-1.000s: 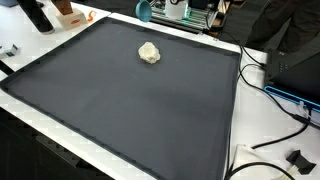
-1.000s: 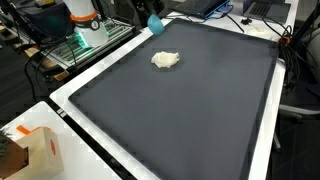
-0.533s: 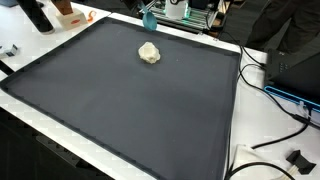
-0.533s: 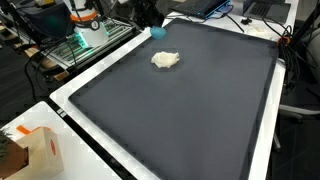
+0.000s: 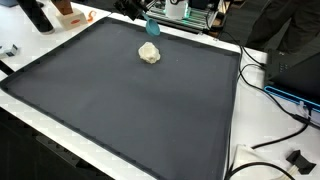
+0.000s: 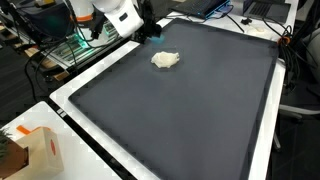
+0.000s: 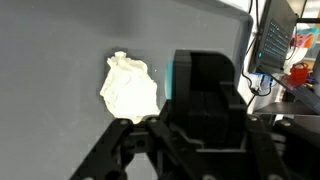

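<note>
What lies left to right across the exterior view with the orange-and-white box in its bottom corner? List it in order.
orange-and-white box → tool → cream crumpled lump → black cables

Two high exterior views sharing dark mat [image 5: 130, 100] and pale lump [image 5: 149, 53]; wrist view close overhead.
</note>
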Motion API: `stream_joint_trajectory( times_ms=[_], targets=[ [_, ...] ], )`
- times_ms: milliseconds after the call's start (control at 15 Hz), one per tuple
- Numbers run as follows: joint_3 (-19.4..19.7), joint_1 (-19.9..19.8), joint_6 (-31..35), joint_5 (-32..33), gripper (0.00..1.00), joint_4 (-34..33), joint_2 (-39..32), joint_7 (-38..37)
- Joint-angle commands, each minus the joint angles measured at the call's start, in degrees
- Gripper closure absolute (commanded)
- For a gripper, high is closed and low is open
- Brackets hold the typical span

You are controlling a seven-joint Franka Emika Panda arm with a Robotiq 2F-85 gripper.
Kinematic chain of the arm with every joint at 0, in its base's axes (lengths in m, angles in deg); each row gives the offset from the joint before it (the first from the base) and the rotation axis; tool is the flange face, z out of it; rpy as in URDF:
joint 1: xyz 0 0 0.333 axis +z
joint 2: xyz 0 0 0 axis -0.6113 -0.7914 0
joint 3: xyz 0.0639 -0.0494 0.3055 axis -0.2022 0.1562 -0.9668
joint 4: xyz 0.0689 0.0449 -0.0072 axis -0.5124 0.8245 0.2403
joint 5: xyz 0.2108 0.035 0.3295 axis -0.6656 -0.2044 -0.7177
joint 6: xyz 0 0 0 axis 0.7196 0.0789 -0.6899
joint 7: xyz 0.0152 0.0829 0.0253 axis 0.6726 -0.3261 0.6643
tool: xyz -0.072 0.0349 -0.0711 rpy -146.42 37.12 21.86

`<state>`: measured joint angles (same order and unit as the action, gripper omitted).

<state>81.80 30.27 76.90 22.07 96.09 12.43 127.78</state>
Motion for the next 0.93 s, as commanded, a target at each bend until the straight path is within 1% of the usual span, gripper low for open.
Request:
stream_joint_trajectory(
  times_ms=[0, 400, 667, 867],
  targets=[
    [-0.01, -2.94, -2.79, -3.99, 0.75, -2.33, -4.74, 4.31],
    [-0.32, -6.17, -3.67, -8.24, 0.75, -4.35, -10.45, 7.41],
    [-0.54, -7.19, -2.86, -9.56, 0.75, -5.7, -13.74, 7.2],
    [-0.95, -7.07, -1.43, -10.49, 0.75, -7.01, -16.87, 5.71]
  ],
)
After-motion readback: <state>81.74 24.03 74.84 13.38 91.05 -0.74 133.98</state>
